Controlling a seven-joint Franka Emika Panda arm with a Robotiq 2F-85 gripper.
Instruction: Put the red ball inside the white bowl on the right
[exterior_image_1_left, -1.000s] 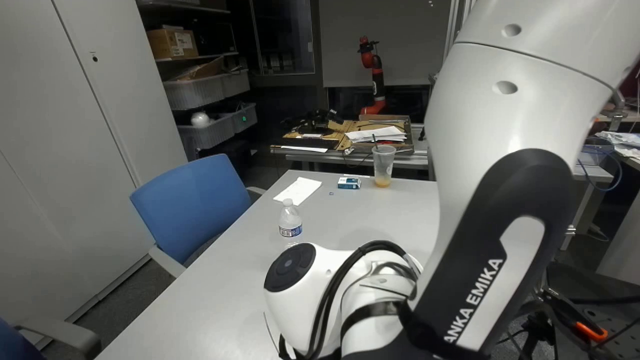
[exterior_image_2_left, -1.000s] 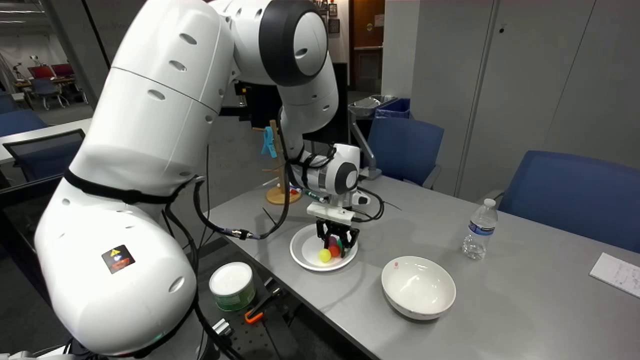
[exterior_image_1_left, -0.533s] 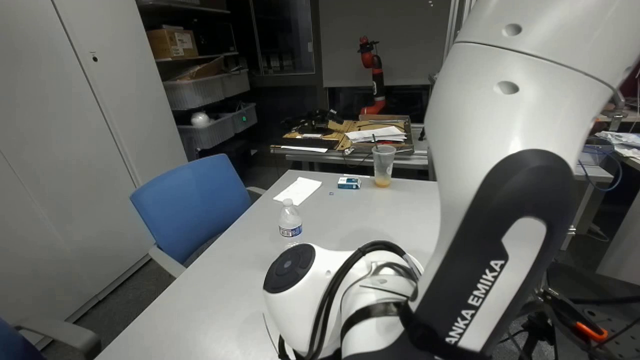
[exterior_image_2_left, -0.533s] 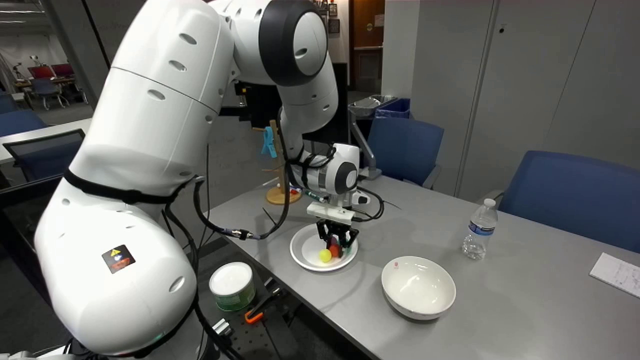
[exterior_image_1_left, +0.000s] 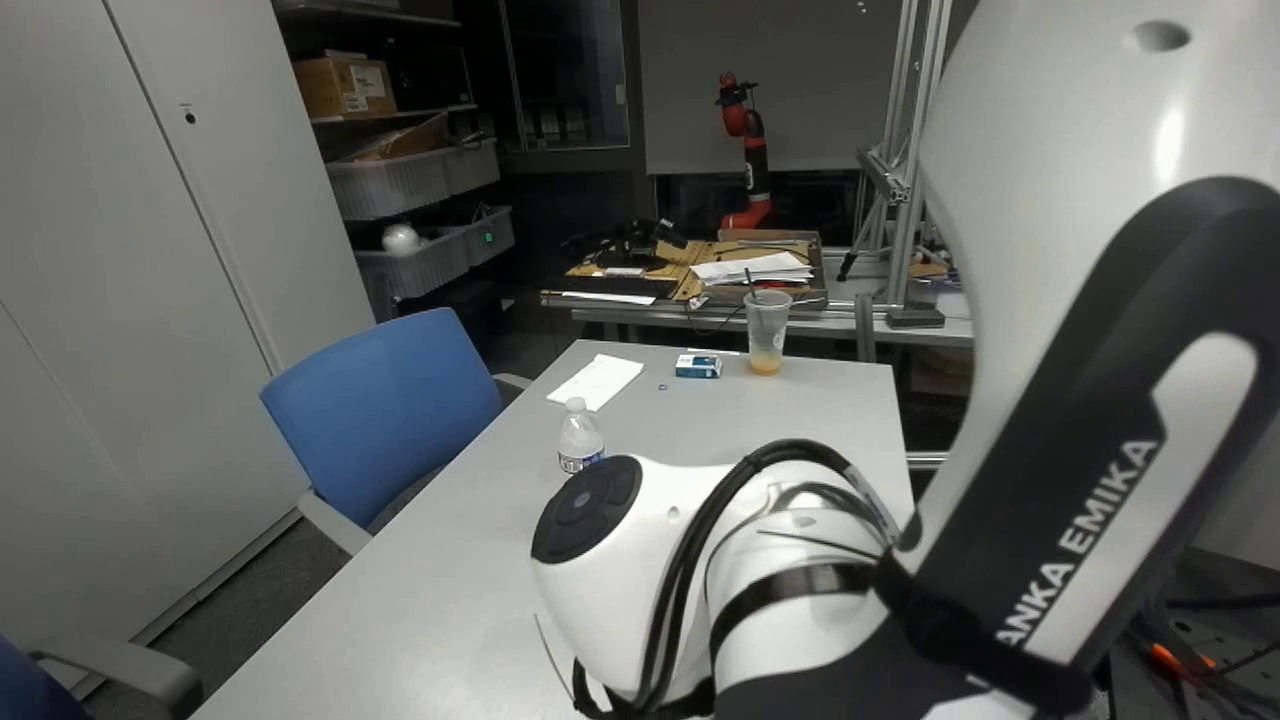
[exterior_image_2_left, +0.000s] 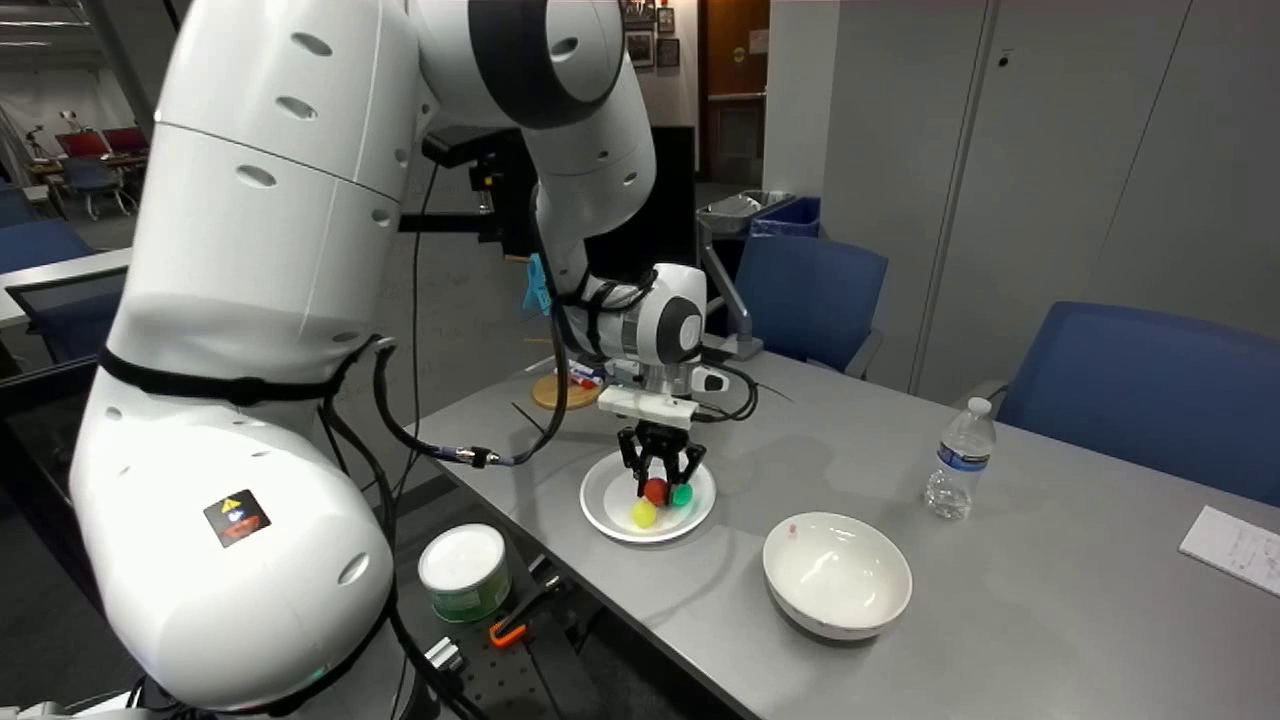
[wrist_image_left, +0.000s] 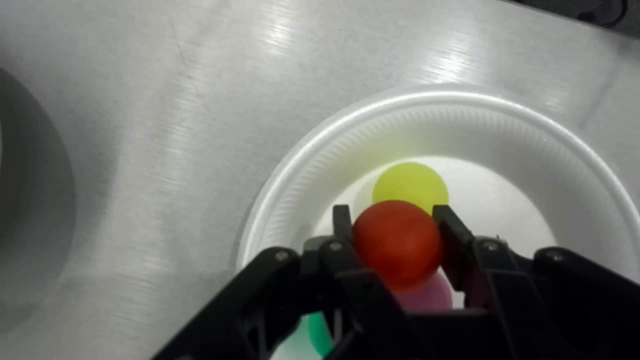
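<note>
The red ball (wrist_image_left: 397, 245) sits between the two fingertips of my gripper (wrist_image_left: 394, 225) in the wrist view, and the fingers are shut on it. In an exterior view the gripper (exterior_image_2_left: 655, 480) holds the red ball (exterior_image_2_left: 656, 492) a little above the white plate (exterior_image_2_left: 597, 512). The white bowl (exterior_image_2_left: 838, 575) stands upright on the table to the right of the plate and has only a small reddish mark inside. A shaded round side at the left edge of the wrist view appears to be the bowl (wrist_image_left: 40, 200). The arm hides gripper, ball and bowl in an exterior view.
A yellow ball (wrist_image_left: 410, 182), a purple ball (wrist_image_left: 425, 295) and a green ball (exterior_image_2_left: 682, 495) lie on the plate. A clear water bottle (exterior_image_2_left: 960, 460) stands behind the bowl. A cup (exterior_image_1_left: 767, 335), a small box (exterior_image_1_left: 698, 366) and paper (exterior_image_1_left: 596, 382) are at the table's far end.
The gripper has closed on the red ball and risen with it, shifting slightly left in an exterior view. The green ball is now uncovered. The bowl has not moved.
</note>
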